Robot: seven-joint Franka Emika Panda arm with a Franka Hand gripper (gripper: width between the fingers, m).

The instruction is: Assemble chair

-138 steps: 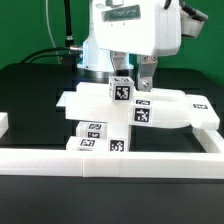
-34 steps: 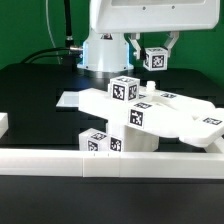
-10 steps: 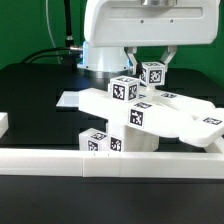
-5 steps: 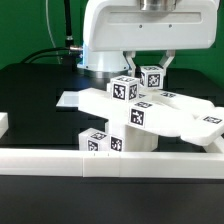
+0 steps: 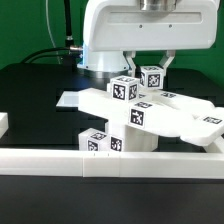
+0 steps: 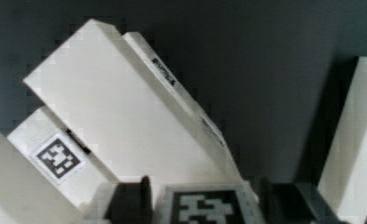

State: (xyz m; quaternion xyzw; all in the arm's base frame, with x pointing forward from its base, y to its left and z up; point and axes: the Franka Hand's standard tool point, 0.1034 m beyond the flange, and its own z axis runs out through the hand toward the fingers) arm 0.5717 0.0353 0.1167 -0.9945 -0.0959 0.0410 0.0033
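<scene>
Arm (image 5: 150, 25) top cropped; gripper (image 5: 152, 66) fingertips hidden behind tagged block (image 5: 152, 76).

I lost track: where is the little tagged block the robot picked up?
In the exterior view, the tagged block sits between the gripper fingers, just above the chair parts.

large glossy white arm (image 5: 150, 28) with rounded housing, pale blue-white base behind, short grey jaws beneath

Robotics lab: tagged parts (image 5: 124, 90), walled black table (image 5: 30, 85).
</scene>
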